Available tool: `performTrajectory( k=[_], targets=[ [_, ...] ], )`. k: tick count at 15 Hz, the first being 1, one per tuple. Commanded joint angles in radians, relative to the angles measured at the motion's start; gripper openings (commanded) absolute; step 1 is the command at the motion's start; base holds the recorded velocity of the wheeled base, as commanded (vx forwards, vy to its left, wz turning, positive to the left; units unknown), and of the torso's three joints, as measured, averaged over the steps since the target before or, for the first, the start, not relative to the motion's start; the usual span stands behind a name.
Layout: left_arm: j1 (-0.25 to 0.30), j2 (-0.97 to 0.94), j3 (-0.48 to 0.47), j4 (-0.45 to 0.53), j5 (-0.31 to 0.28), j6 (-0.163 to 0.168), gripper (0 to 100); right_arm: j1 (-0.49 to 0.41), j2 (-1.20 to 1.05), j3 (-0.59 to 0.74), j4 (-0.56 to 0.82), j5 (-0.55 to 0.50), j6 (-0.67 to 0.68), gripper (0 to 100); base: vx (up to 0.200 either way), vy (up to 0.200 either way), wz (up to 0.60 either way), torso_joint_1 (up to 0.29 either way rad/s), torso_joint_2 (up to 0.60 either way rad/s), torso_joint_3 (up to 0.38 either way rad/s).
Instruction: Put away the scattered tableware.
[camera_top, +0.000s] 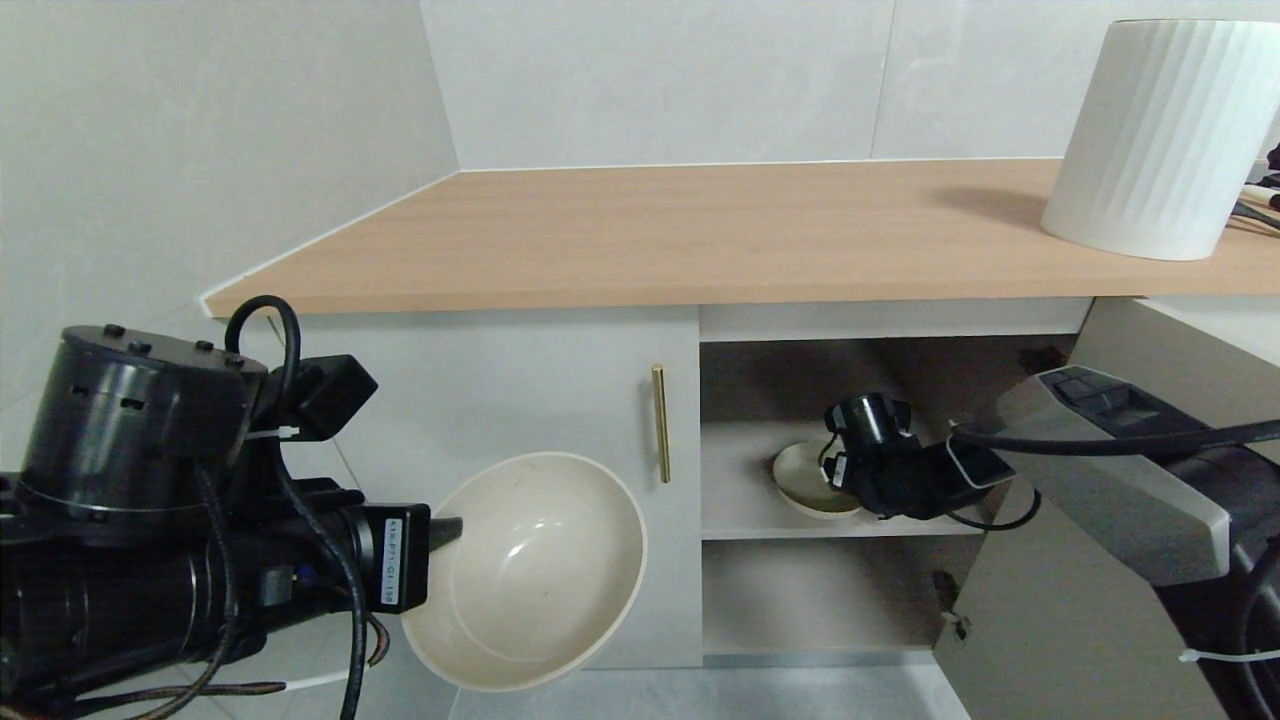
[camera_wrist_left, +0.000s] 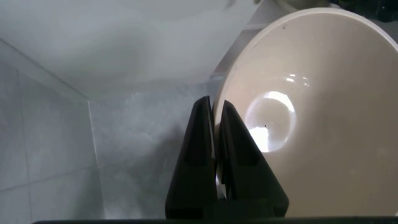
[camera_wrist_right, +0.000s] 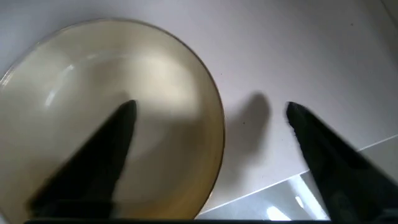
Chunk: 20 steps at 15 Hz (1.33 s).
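A pale wall stood behind a long wooden countertop (camera_top: 700, 230), and under it sat a white cabinet with its left door (camera_top: 520, 400) closed and its right door (camera_top: 1050, 620) swung open on a middle shelf (camera_top: 740, 522). A tall white ribbed container (camera_top: 1160, 140) stood on the counter's right end, well apart from the work.

The cream bowl (camera_top: 540, 570) hung in front of the closed door, tipped so that its hollow faced outward. It was pinched at the rim by the left gripper (camera_wrist_left: 214, 124), whose fingers were drawn narrow with the bowl's wall between them. A smaller shallow dish (camera_top: 805, 480) lay flat on the middle shelf. The right gripper (camera_wrist_right: 210, 107) was inside the cabinet above it, spread wide and gripping nothing, with one finger over the dish's hollow and the other over bare shelf beyond the rim.

The dish looked to be set down, so the step in hand was probably to clear the right arm. That called for a straight pull back out of the opening, without hooking the dish's rim or brushing the open door. The bowl should wait until the opening was free, then pass to the right of the brass handle (camera_top: 659, 422). It was held only by a thin rim grip, so any swing should be slow.
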Motion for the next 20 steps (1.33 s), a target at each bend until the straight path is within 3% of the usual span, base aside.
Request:
performTrajectory(
  k=[1,3,4,7,10,11,14,18,20],
  targets=[
    [0.0,0.026,0.002,-0.019,0.001,0.02,0,0.016,-0.136,0.094,0.001,0.016,0.023,100,0.0,0.0,0.0,0.0,0.0,0.0],
    [-0.009,0.044,0.025,-0.04,0.011,0.072,0,0.058,-0.265,0.215,0.006,0.143,0.015,100,0.0,0.0,0.0,0.0,0.0,0.0],
    [-0.029,0.067,0.032,-0.048,0.012,0.114,0,0.085,-0.384,0.316,0.006,0.275,0.001,100,0.0,0.0,0.0,0.0,0.0,0.0],
    [-0.051,0.162,0.037,-0.112,0.021,0.129,0,0.161,-0.581,0.459,0.006,0.352,-0.111,100,0.0,0.0,0.0,0.0,0.0,0.0],
    [-0.126,0.259,0.048,-0.154,0.1,0.124,0,0.239,-0.769,0.583,0.023,0.587,-0.175,100,0.0,0.0,0.0,0.0,0.0,0.0],
    [-0.15,0.302,0.046,-0.175,0.13,0.123,0,0.273,-0.803,0.597,0.052,0.617,-0.186,100,0.0,0.0,0.0,0.0,0.0,0.0],
    [-0.189,0.393,0.049,-0.3,0.213,0.121,0,0.362,-0.834,0.599,0.123,0.616,-0.191,100,0.0,0.0,0.0,0.0,0.0,0.0],
    [-0.203,0.388,0.061,-0.382,0.222,0.118,0,0.421,-0.783,0.605,0.124,0.613,-0.189,100,0.0,0.0,0.0,0.0,0.0,0.0],
    [-0.216,0.38,0.06,-0.387,0.219,0.094,0,0.44,-0.757,0.603,0.121,0.59,-0.187,100,0.0,0.0,0.0,0.0,0.0,0.0]
  ],
)
